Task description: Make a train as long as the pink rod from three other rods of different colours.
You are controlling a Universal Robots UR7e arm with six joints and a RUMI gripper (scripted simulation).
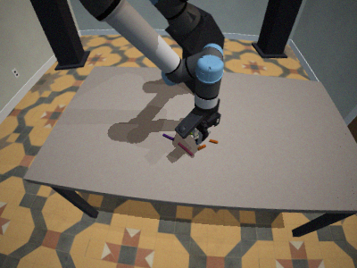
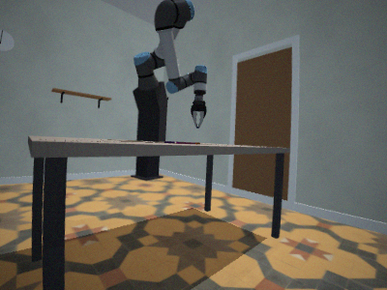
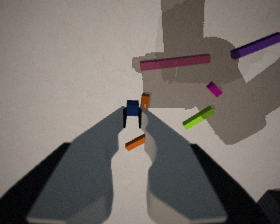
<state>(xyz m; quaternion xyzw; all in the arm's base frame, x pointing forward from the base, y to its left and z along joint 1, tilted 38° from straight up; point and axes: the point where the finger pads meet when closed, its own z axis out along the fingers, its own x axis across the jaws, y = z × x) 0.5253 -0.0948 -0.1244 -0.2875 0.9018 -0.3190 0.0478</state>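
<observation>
1 blue rod [image 3: 132, 107] clenched in grpr [image 1: 197, 141] [image 2: 197, 127] [image 3: 132, 118] above tbl [image 1: 268, 161] [image 2: 116, 149] [image 3: 50, 55] | 2 orange rods [image 1: 213, 141] [image 3: 135, 142] lie apart
</observation>
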